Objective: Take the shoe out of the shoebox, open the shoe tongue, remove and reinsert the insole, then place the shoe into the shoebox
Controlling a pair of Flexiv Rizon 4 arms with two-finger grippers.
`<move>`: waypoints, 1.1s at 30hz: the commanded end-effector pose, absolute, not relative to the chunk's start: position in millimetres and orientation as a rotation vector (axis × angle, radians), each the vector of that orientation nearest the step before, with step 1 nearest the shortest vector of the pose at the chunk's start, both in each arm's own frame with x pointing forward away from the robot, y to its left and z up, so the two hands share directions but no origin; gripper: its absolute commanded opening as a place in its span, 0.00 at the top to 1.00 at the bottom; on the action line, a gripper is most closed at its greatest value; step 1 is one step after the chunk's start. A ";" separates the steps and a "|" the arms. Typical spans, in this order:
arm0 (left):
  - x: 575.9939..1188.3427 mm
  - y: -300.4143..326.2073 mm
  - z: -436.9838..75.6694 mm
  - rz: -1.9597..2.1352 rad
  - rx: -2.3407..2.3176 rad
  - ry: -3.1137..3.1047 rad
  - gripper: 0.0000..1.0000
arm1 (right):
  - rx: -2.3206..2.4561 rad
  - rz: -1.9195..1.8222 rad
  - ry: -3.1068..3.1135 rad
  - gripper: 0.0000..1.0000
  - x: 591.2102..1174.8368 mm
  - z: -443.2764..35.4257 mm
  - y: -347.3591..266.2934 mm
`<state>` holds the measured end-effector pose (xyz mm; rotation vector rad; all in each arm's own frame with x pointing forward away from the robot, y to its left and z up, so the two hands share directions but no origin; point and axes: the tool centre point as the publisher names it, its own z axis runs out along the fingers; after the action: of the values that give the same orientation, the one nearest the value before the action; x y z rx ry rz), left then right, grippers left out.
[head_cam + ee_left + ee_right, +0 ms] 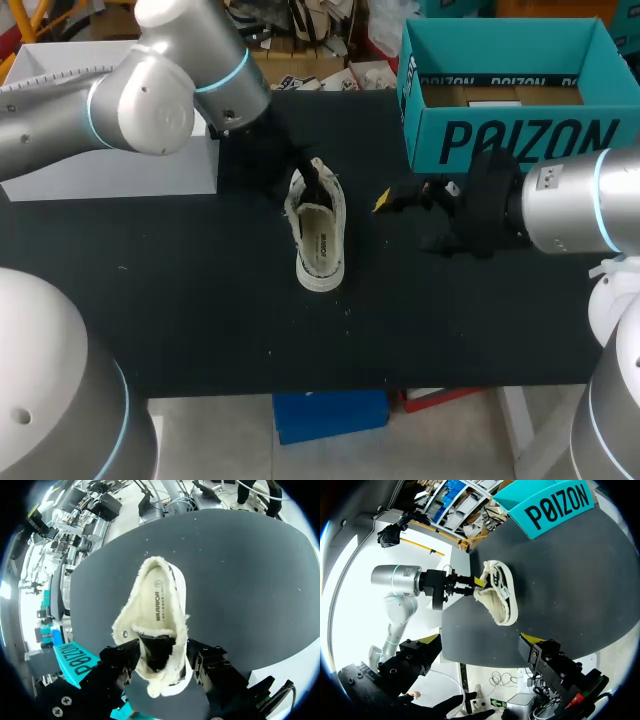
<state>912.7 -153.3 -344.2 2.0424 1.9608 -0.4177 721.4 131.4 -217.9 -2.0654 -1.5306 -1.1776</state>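
A cream, fleece-edged low shoe (320, 238) is seen with what may be dark side stripes. A teal cardboard shoebox (520, 115) is printed in black. The flat table (180, 300) is black.

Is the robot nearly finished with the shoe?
Not yet. Done: the shoe is out of the box, standing on the table. In hand: the left gripper is closing on its front part; the right gripper hangs open. The insole lies inside; whether it has already been out, I cannot tell. Boxing the shoe is left.
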 end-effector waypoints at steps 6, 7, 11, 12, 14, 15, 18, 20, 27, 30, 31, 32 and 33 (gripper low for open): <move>912.3 -144.6 -335.2 -0.341 2.088 2.013 1.00 | -2.069 -1.176 -1.532 0.00 720.9 -217.7 132.3; 911.1 -142.8 -334.8 -0.333 2.092 2.017 1.00 | -2.069 -1.176 -1.532 0.00 720.9 -217.7 132.3; 903.7 -134.2 -335.8 -0.328 2.101 2.045 0.86 | -2.069 -1.176 -1.532 0.00 720.9 -217.7 132.3; 901.9 -133.6 -338.3 -0.326 2.104 2.051 0.85 | -2.069 -1.176 -1.532 0.00 720.9 -217.7 132.3; 899.4 -132.8 -346.7 -0.312 2.114 2.063 0.81 | -2.069 -1.176 -1.532 0.00 720.9 -217.7 132.3; 898.2 -132.9 -350.6 -0.316 2.115 2.069 0.80 | -2.069 -1.176 -1.532 0.00 720.9 -217.7 132.3; 896.4 -134.1 -359.7 -0.291 2.125 2.071 0.74 | -2.069 -1.176 -1.532 0.00 720.9 -217.7 132.3; 896.6 -135.6 -365.1 -0.276 2.125 2.065 0.70 | -2.069 -1.176 -1.532 0.00 720.9 -217.7 132.3; 898.4 -141.7 -384.7 -0.270 2.135 2.051 0.72 | -2.069 -1.176 -1.532 0.00 720.9 -217.7 132.3; 899.7 -143.4 -391.1 -0.271 2.135 2.052 0.71 | -2.069 -1.176 -1.532 0.00 720.9 -217.7 132.3; 900.8 -143.9 -393.1 -0.271 2.134 2.052 0.72 | -2.069 -1.176 -1.532 0.00 720.9 -217.7 132.3; 901.9 -144.3 -395.5 -0.266 2.130 2.055 0.72 | -2.069 -1.176 -1.532 0.00 720.9 -217.7 132.3; 902.9 -144.5 -397.5 -0.259 2.126 2.058 0.73 | -2.069 -1.176 -1.532 0.00 720.9 -217.7 132.3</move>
<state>898.8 -139.3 -387.6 2.1294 2.0543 -0.2655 721.4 131.4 -217.9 -2.0653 -1.5306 -1.1776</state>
